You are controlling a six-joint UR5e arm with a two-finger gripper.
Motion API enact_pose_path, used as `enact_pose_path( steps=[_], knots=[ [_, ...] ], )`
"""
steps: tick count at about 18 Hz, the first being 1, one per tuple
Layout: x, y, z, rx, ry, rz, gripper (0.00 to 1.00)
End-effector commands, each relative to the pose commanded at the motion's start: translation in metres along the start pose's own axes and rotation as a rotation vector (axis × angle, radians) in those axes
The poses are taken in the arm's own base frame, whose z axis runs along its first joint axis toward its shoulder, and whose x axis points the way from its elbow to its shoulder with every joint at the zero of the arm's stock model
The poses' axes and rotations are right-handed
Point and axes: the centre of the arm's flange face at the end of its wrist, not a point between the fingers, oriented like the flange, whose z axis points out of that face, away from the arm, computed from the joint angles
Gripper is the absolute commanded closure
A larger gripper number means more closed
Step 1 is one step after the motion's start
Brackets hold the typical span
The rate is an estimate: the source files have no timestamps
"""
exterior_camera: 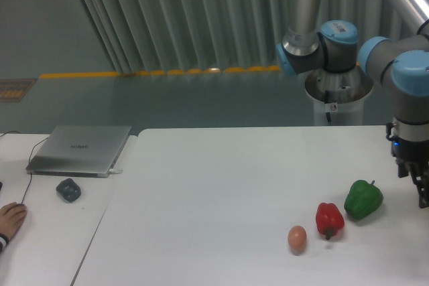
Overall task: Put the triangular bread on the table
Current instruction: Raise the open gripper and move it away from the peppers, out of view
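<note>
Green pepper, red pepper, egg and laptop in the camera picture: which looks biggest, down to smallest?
1. Laptop, though it sits farther back.
2. Green pepper.
3. Red pepper, only slightly smaller looking than the green one.
4. Egg.

My gripper (422,189), at three o'clock, is cut by the frame's right edge, so I can't tell how its jaws stand.
</note>
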Motion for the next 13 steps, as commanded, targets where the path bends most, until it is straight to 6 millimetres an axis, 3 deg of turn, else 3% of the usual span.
enact_pose_path(
  steps=[13],
  knots=[
    [0.000, 0.035, 0.002, -0.053, 0.003, 0.271, 0.00]
  ],
)
